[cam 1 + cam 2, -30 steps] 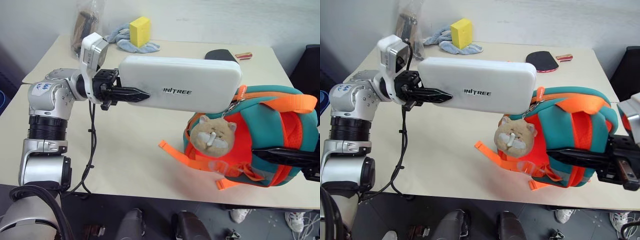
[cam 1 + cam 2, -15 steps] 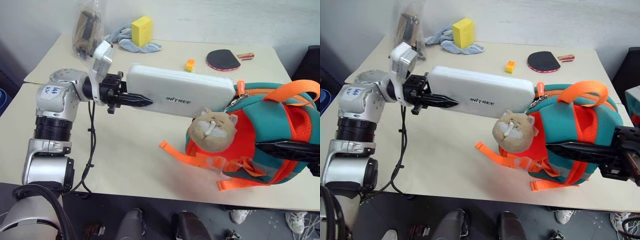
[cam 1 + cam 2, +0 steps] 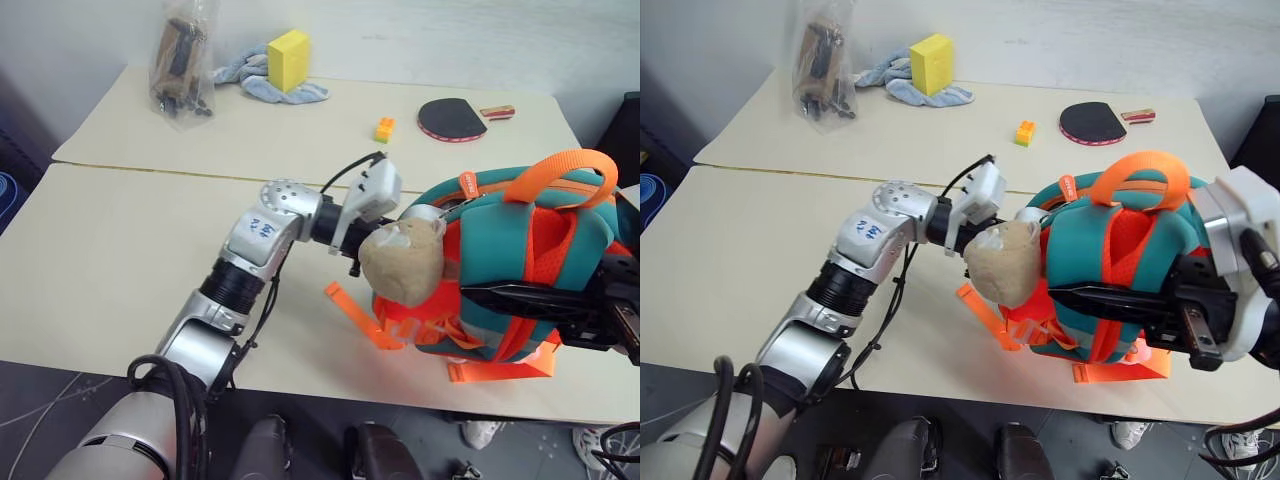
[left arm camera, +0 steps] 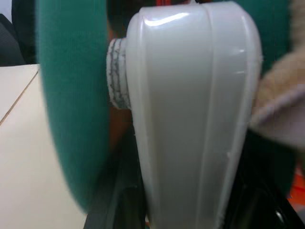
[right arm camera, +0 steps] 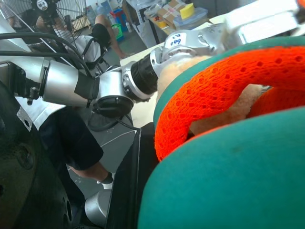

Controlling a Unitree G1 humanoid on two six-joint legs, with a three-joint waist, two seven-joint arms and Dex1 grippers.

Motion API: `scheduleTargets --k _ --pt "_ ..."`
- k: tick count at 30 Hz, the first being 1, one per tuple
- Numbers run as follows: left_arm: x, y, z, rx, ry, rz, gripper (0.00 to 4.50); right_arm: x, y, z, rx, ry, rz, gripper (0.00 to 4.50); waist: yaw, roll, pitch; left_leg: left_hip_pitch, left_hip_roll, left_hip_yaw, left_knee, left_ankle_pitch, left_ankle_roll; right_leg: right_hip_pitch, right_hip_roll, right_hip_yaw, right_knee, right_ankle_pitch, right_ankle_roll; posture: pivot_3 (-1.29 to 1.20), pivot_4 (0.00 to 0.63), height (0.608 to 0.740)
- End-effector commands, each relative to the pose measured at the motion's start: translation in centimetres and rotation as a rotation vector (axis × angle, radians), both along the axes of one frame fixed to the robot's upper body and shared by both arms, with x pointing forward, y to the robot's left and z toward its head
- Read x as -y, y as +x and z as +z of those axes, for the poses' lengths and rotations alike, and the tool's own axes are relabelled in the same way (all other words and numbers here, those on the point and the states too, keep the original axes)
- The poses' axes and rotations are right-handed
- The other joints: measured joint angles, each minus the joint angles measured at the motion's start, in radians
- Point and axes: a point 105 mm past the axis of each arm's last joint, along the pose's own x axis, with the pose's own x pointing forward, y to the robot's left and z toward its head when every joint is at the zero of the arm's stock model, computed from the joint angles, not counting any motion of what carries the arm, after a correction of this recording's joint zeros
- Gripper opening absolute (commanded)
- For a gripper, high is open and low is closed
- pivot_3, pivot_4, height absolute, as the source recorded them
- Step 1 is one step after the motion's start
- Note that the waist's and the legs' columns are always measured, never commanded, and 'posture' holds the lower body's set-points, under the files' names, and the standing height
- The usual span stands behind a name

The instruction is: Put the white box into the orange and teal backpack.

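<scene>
The right gripper [image 3: 1085, 297] is clenched on the orange and teal backpack [image 3: 520, 260], steadying it upright. The left gripper [image 4: 190, 210] grasps the white box [image 4: 190, 119] by its end, feeding it into the opening.

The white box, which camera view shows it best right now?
The left wrist view: the white box fills it close up, its end among the teal walls of the backpack. In the eye views only a sliver shows at the bag's opening, behind the plush charm. The right wrist view gives nothing recognisable of it.
</scene>
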Motion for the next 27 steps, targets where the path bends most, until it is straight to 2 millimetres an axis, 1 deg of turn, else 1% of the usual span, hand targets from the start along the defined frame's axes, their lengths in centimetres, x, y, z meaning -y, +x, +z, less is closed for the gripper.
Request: scheduleTargets --k 1,2,4,5,8,9,10,12,13,14,15,18,20,22,23,27 --pt "2.2 -1.1 0.4 0.029 -0.001 -0.036 1.34 -0.1 0.1 0.1 0.061 -0.004 -0.027 0.03 0.002 0.0 0.0 0.0 0.0 0.0 0.001 0.0 0.0 0.0 0.0 0.0 0.0 0.0 0.0 0.0 0.15 0.74" --pt "2.4 -0.9 0.2 0.018 0.005 -0.017 1.34 -0.1 0.1 -0.1 0.065 -0.006 -0.038 0.03 0.002 0.0 0.0 0.0 0.0 0.0 0.001 0.0 0.0 0.0 0.0 0.0 0.0 0.0 0.0 0.0 0.15 0.74" --pt "1.8 0.1 0.5 -0.012 0.004 0.044 2.07 0.1 0.0 -0.4 0.062 -0.004 -0.06 0.0 0.003 0.0 0.0 0.0 0.0 0.0 0.002 0.0 0.0 0.001 -0.001 0.0 -0.001 0.0 0.0 0.0 0.15 0.74" --pt "1.1 0.6 0.7 -0.016 0.002 0.063 2.28 0.3 0.0 -0.5 0.061 -0.004 -0.068 0.0 0.003 0.0 0.0 0.0 0.0 0.0 0.003 0.0 0.0 0.001 -0.001 0.0 -0.001 0.0 0.0 0.0 0.15 0.74" --pt "-1.5 1.6 1.4 -0.007 0.004 0.105 3.17 0.6 -0.3 -1.0 0.053 -0.005 -0.092 0.0 -0.006 0.0 0.0 0.001 0.0 0.0 0.002 0.0 0.0 0.001 0.0 0.0 -0.001 0.0 0.0 0.0 0.15 0.74" --pt "-2.0 1.8 1.6 -0.008 0.0 0.114 3.49 0.6 -0.4 -1.2 0.051 -0.005 -0.097 0.0 -0.007 0.0 0.0 0.002 0.0 0.0 0.0 0.001 -0.001 0.001 0.0 0.001 0.0 0.0 0.0 0.0 0.15 0.74" --pt "-3.2 1.9 2.4 -0.028 -0.024 0.116 3.77 0.6 -0.5 -1.4 0.05 -0.005 -0.104 0.0 -0.006 0.0 0.0 0.003 0.0 0.0 -0.001 0.002 -0.002 0.001 0.001 0.001 0.0 0.0 0.0 0.0 0.15 0.74" --pt "-6.6 1.5 4.1 -0.069 -0.059 0.074 4.29 0.7 -0.7 -1.6 0.05 -0.001 -0.116 0.0 -0.006 0.0 0.0 0.003 0.001 -0.001 -0.001 0.003 -0.004 0.001 0.002 0.001 0.0 0.0 -0.001 0.0 0.15 0.74" --pt "-8.1 1.0 4.7 -0.077 -0.058 0.047 4.42 0.8 -0.7 -1.7 0.05 0.002 -0.122 0.0 -0.008 0.0 0.0 0.003 0.001 -0.001 -0.002 0.003 -0.004 0.0 0.002 0.001 0.0 0.0 -0.001 0.0 0.15 0.74" --pt "-9.0 0.7 4.9 -0.081 -0.052 0.028 4.47 0.8 -0.7 -1.7 0.05 0.004 -0.125 0.0 -0.011 0.0 0.0 0.003 0.001 -0.001 -0.002 0.003 -0.005 0.0 0.002 0.001 0.001 0.0 -0.001 0.0 0.15 0.74" --pt "-10.3 0.2 5.2 -0.075 -0.039 0.006 4.47 0.9 -0.7 -1.7 0.05 0.005 -0.131 0.0 -0.011 0.001 0.0 0.003 0.002 -0.001 -0.003 0.003 -0.005 0.0 0.003 0.001 0.001 0.0 -0.001 0.0 0.15 0.74" --pt "-12.6 -0.2 6.3 -0.087 -0.039 0.0 4.47 1.0 -0.8 -1.9 0.047 0.011 -0.142 0.0 -0.001 0.001 0.0 0.004 0.002 -0.001 -0.002 0.003 -0.005 0.002 0.002 0.001 0.0 0.0 -0.001 0.0 0.15 0.74" --pt "-13.0 -0.5 7.4 -0.102 -0.068 -0.009 4.47 1.0 -0.9 -2.0 0.044 0.015 -0.144 0.0 0.005 0.001 0.0 0.003 0.0 -0.005 -0.001 0.004 -0.005 0.003 0.001 0.001 0.0 0.0 -0.001 0.0 0.15 0.74" --pt "-12.1 -1.3 8.9 -0.119 -0.119 -0.049 4.47 1.0 -1.0 -2.1 0.038 0.02 -0.146 0.0 0.012 0.001 0.0 0.001 -0.001 -0.006 0.001 0.003 -0.003 0.003 0.0 0.001 0.0 0.0 -0.001 0.0 0.15 0.74" --pt "-11.3 -1.6 8.9 -0.108 -0.121 -0.06 4.47 0.9 -1.0 -2.2 0.037 0.021 -0.147 0.0 0.014 0.0 0.0 0.0 -0.001 -0.007 0.002 0.003 -0.002 0.003 0.0 -0.001 0.0 0.0 -0.001 0.0 0.15 0.74" --pt "-8.2 -1.8 7.2 -0.028 -0.055 -0.065 4.47 0.8 -1.0 -2.2 0.033 0.031 -0.151 0.0 0.019 0.001 0.0 -0.001 -0.002 -0.009 0.002 0.003 -0.002 0.004 -0.001 -0.001 0.0 0.0 0.0 0.0 0.15 0.74"
